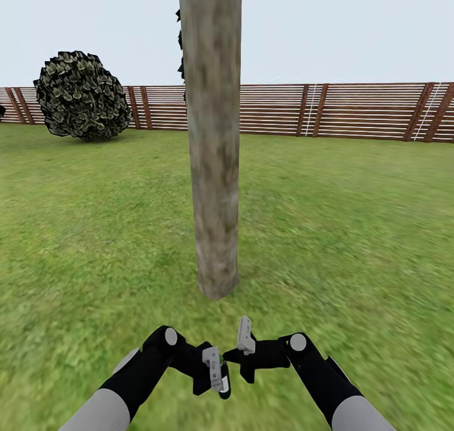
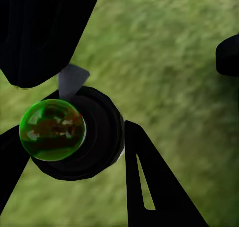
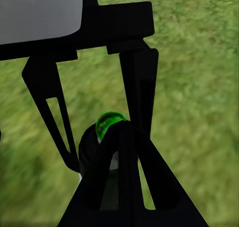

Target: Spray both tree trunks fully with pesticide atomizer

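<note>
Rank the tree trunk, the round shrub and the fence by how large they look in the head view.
1. Fence, widest, spanning the whole picture behind everything.
2. Tree trunk, tallest, though nearness to the camera inflates it.
3. Round shrub, smallest, but farther away, so its true size against the trunk is unsure.

Blurry green grass (image 1: 353,229) everywhere, brown slatted fence (image 1: 353,110) behind, round dark shrub (image 1: 82,96) at left, pale sky (image 1: 340,27) overhead.
</note>
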You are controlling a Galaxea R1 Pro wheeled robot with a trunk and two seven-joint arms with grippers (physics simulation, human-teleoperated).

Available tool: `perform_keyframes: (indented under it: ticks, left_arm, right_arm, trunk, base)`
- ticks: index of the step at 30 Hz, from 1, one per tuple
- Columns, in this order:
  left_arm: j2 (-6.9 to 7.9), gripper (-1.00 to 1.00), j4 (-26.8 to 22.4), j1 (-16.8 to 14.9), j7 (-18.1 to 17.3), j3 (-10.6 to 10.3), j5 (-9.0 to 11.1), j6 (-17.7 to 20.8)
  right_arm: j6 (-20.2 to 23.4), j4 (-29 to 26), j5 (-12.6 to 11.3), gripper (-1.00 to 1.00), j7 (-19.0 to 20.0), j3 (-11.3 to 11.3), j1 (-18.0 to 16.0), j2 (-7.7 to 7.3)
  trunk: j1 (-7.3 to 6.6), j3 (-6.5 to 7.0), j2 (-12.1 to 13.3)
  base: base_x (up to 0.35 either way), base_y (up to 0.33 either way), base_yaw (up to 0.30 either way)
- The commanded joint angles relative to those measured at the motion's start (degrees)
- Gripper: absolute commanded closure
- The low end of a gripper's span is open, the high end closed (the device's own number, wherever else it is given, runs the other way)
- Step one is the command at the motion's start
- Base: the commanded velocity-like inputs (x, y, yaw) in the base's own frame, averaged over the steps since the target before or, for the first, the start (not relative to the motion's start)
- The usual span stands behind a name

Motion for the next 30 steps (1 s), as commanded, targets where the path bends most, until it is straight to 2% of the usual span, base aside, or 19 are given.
perform_keyframes:
  ticks: [1, 6, 7, 10, 12, 17, 29, 30]
  left_arm:
    - [0.01, 1.00, -0.09, -0.02, -0.26, -0.02, -0.07, 0.55]
    - [0.00, 1.00, 0.17, -0.02, -0.26, -0.03, -0.14, 0.55]
    - [4.23, 1.00, 3.78, 0.08, -0.09, -0.03, -1.14, -0.84]
    - [7.75, 1.00, 3.93, 0.43, -0.08, -0.03, -1.20, -1.48]
    - [8.86, 1.00, 3.94, 0.59, -0.08, -0.02, -1.21, -1.59]
    - [9.63, 1.00, 3.95, 0.68, -0.08, 0.05, -1.21, -1.71]
    - [9.74, 1.00, 3.88, 0.54, -0.06, 0.03, -1.18, -1.66]
    - [9.90, 1.00, 3.91, 0.50, -0.07, 0.04, -1.19, -1.66]
  right_arm:
    - [-0.55, -0.06, 0.60, 1.00, 0.03, -0.07, -0.02, 0.02]
    - [-0.55, -0.09, 0.55, 1.00, 0.03, -0.07, -0.02, 0.02]
    - [-0.55, -0.12, 0.51, 1.00, 0.03, 0.01, -0.02, 0.01]
    - [-0.55, -0.03, 0.52, 1.00, 0.03, 0.02, -0.02, 0.01]
    - [-0.55, 0.00, 0.54, 1.00, 0.03, 0.02, -0.02, 0.01]
    - [-0.55, 0.17, 0.60, 1.00, 0.03, 0.02, -0.02, 0.01]
    - [-0.55, 0.19, 0.60, 1.00, 0.03, 0.02, -0.02, -0.03]
    - [-0.55, 0.19, 0.60, -1.00, 0.03, 0.02, -0.02, -0.05]
  trunk:
    - [-0.01, -0.05, -0.02]
    - [-0.01, -0.05, -0.02]
    - [-0.01, -0.05, -0.02]
    - [-0.01, -0.05, -0.02]
    - [-0.01, -0.05, -0.02]
    - [-0.01, -0.05, -0.02]
    - [-0.01, -0.05, -0.02]
    - [-0.01, -0.05, -0.02]
  base:
    - [0.000, 0.000, 0.000]
    - [0.000, 0.000, 0.000]
    - [0.000, 0.000, 0.000]
    - [0.000, 0.000, 0.000]
    - [0.000, 0.000, 0.000]
    - [0.000, 0.000, 0.000]
    - [0.000, 0.000, 0.000]
    - [0.000, 0.000, 0.000]
